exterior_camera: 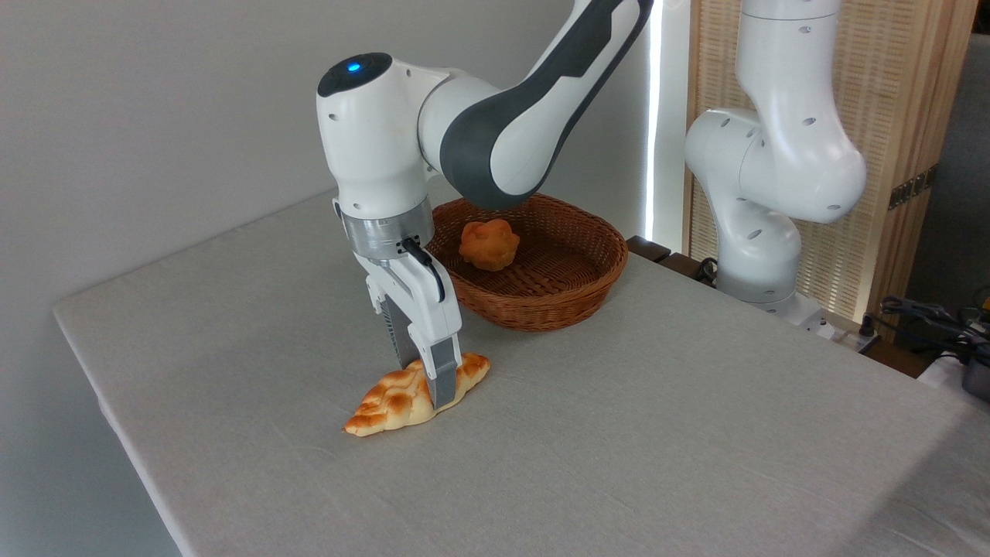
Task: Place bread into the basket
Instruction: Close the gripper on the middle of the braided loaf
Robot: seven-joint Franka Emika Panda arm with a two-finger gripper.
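Camera view: pincer straddles the bread mid-loaf on the surface, can't tell if it's clenched. Looks light, squishy; middle's the right spot. Basket sits just behind the pincer.

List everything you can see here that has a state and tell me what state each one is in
bread: lying flat on the table, outside the basket.
gripper: down at the loaf's middle, a finger on each side; a firm grip cannot be told.
basket: upright on the table, holding only the bun.
bun: sitting inside the basket.
table: covered by a pale cloth.
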